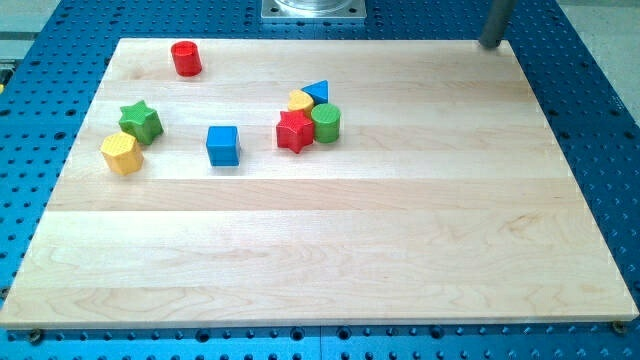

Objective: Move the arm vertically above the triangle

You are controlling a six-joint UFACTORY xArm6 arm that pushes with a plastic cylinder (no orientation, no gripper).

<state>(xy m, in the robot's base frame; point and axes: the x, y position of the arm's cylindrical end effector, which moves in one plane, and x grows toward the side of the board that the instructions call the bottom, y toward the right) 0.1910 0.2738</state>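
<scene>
Hovering at the far right corner of the counter (pixel 330 250), my tip (pixel 491 44) sits just inside the wooden edge, over the board; I carry no claw, only a bare rod, so nothing is grasped. Well apart from it, to the left, lies the blue triangle (pixel 317 92), at the far side of a tight cluster, touching the yellow block (pixel 301 101). Just nearer are the green cylinder (pixel 326 123) and the red star (pixel 295 131), pressed together. Further left stands the blue cube (pixel 223 145) alone. Near the left edge, the green star (pixel 141 121) touches the yellow hexagon (pixel 122 153). The red cylinder (pixel 186 58) stands far left.
</scene>
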